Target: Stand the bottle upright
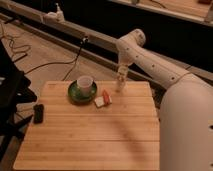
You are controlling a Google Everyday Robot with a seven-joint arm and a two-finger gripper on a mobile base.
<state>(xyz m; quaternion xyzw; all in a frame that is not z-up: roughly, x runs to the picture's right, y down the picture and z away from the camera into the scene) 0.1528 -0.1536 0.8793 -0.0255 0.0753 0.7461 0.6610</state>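
White-armed and pointing down, the tool [120, 80] may or may not be clamped on the slim pale translucent plastic bottle [119, 85] at the bamboo table's [90, 135] far edge, probably light, slippery, best pinched mid-body, beyond the white cup [84, 82].

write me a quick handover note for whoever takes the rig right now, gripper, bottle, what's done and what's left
Gripper: shut, hanging down at the far right edge of the wooden table, to the right of the cup.
Bottle: whether it is held at the gripper tip, and how high the tip is above the tabletop, cannot be made out.
Nearby: white cup on green saucer, small red and white item, black object at left edge.
Done: cannot be made out whether the bottle has been gripped or raised upright.
Left: check the grip and grip the bottle if it is not held, stand it upright if it is not yet, release, withdraw.
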